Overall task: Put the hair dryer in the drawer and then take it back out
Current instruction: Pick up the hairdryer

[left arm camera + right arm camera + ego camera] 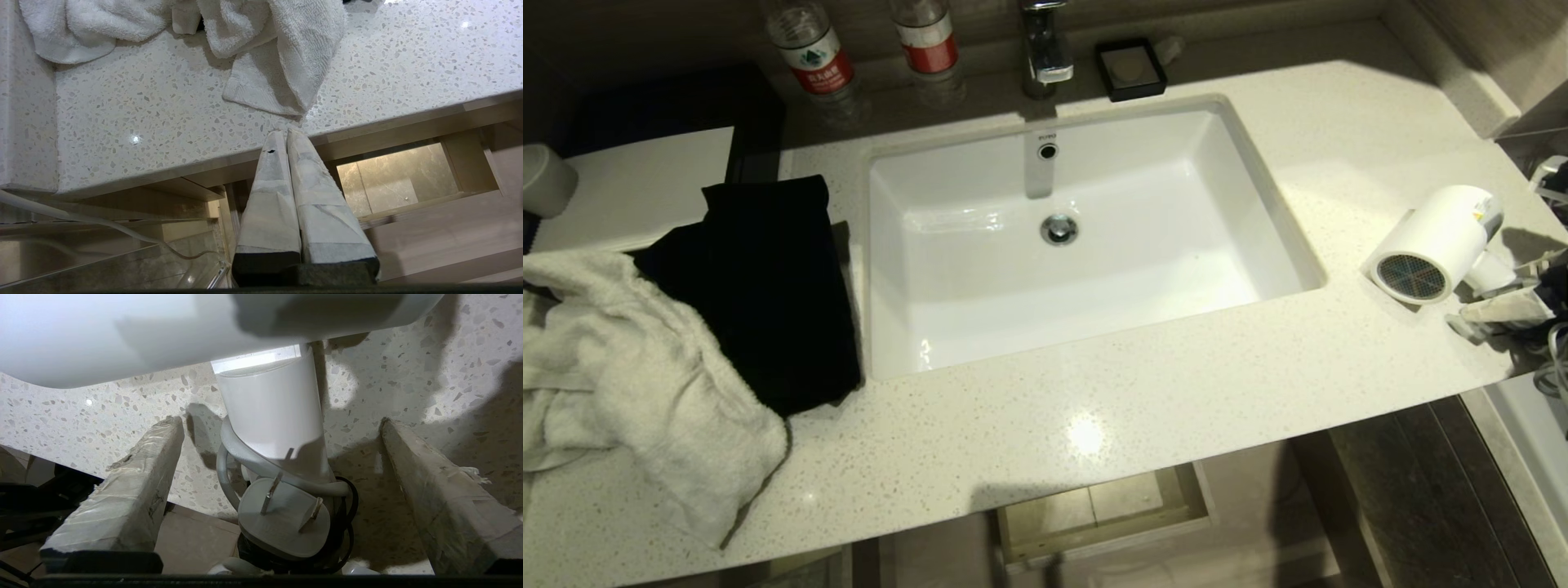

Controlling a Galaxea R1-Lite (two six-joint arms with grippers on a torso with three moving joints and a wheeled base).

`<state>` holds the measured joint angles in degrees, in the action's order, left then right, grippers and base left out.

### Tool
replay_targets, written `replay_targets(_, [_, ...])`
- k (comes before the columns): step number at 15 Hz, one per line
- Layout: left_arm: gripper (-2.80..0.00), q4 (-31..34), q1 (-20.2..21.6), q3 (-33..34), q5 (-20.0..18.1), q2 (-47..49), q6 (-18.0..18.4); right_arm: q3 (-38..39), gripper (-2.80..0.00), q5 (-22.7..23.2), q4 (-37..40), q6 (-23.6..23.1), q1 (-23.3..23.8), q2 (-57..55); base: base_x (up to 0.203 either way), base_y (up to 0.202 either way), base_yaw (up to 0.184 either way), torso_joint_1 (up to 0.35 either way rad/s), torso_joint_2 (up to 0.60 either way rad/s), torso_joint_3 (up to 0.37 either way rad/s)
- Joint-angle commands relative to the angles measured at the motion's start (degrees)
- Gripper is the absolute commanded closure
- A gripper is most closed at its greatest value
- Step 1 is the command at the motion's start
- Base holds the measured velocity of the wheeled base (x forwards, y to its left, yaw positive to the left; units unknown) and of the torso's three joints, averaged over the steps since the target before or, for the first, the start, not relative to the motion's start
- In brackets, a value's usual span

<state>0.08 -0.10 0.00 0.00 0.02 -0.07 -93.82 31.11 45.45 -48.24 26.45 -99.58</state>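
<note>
The white hair dryer (1429, 241) lies on the speckled countertop (1143, 400) to the right of the sink, its dark mesh grille facing the front. My right gripper (1515, 287) is at the counter's right edge, open. In the right wrist view that gripper (281, 421) straddles the dryer's short handle (269, 412) without touching it; the whitish cord and plug (286, 522) are wound at the handle's end. The drawer (1107, 529) stands pulled out below the counter's front edge, with nothing visible in it. My left gripper (282, 132) hangs shut in front of the counter's edge, with the drawer (449, 228) beside it.
A white sink (1241, 188) fills the middle of the counter, with a faucet (1044, 45) and a black soap dish (1131, 69) behind it. A white towel (629, 367) and a black cloth (768, 286) lie at the left. Two bottles (813, 49) stand at the back.
</note>
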Motion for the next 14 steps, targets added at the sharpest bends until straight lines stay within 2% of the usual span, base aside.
replay_targets(1, [0.00, 0.0, 0.0, 0.1, 0.0, 0.0, 0.0, -1.0, -2.80, -0.1, 0.3, -0.4, 0.0, -0.8, 0.000, 0.000, 0.000, 0.000, 0.00, 0.000])
replay_targets(8, [0.00, 0.0, 0.0, 0.1, 0.0, 0.0, 0.0, -1.9, -2.80, -0.1, 0.3, -1.9, -0.1, -2.3, 0.000, 0.000, 0.000, 0.000, 0.00, 0.000])
replay_targets(9, [0.00, 0.0, 0.0, 0.1, 0.0, 0.0, 0.0, -2.3, -2.59, -0.1, 0.3, -1.9, -0.1, -2.6, 0.000, 0.000, 0.000, 0.000, 0.00, 0.000])
replay_targets(10, [0.00, 0.0, 0.0, 0.1, 0.0, 0.0, 0.0, -2.4, 0.00, -0.1, 0.3, -1.9, -0.1, -2.7, 0.000, 0.000, 0.000, 0.000, 0.00, 0.000])
replay_targets(14, [0.00, 0.0, 0.0, 0.1, 0.0, 0.0, 0.0, -2.4, 0.00, -0.4, 0.3, -2.3, -0.1, -2.5, 0.000, 0.000, 0.000, 0.000, 0.00, 0.000])
